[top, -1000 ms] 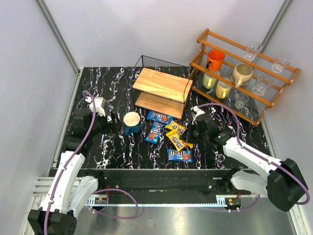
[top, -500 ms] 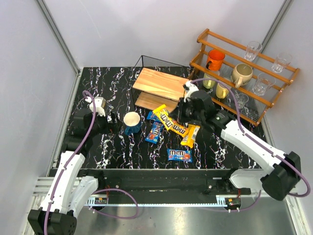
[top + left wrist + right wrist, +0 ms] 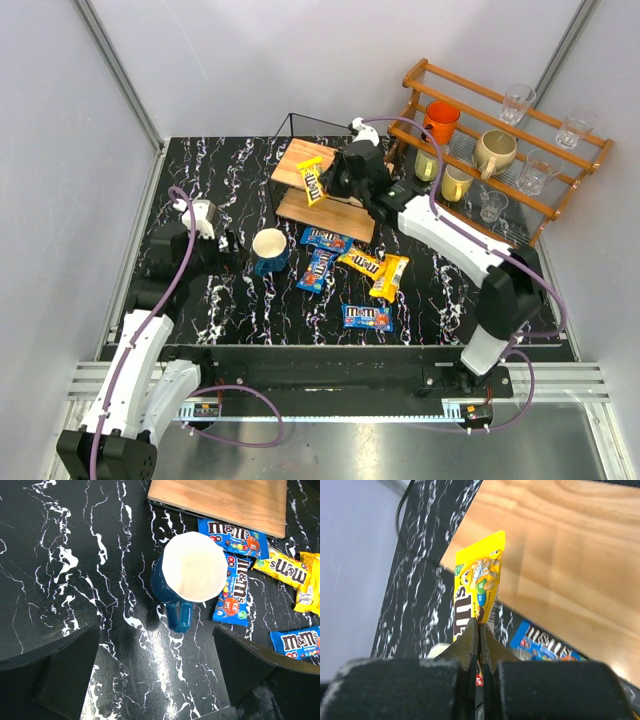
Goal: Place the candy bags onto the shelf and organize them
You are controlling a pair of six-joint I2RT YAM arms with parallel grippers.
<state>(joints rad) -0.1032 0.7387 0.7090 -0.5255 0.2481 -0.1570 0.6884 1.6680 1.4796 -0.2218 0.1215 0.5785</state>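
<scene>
My right gripper [image 3: 328,182] [image 3: 479,630] is shut on one end of a yellow candy bag [image 3: 312,181] [image 3: 476,592], which hangs over the left part of the shelf's [image 3: 345,172] top board [image 3: 560,555]. On the table in front of the shelf lie three blue candy bags [image 3: 327,239] [image 3: 318,270] [image 3: 367,318] and two yellow ones [image 3: 362,262] [image 3: 390,277]. The left wrist view shows blue bags [image 3: 232,536] [image 3: 235,595] and a yellow bag [image 3: 282,567]. My left gripper [image 3: 228,242] [image 3: 157,680] stands open, holding nothing, left of the bags.
A blue mug [image 3: 270,250] [image 3: 192,575] with a white inside stands between my left gripper and the bags. At the back right, an orange-brown slatted rack [image 3: 500,190] holds mugs and glasses. Grey walls close in the table.
My right arm lifted a yellow bag from the pile and carried it up and back-left to over the shelf's top board. The left arm stayed still.
</scene>
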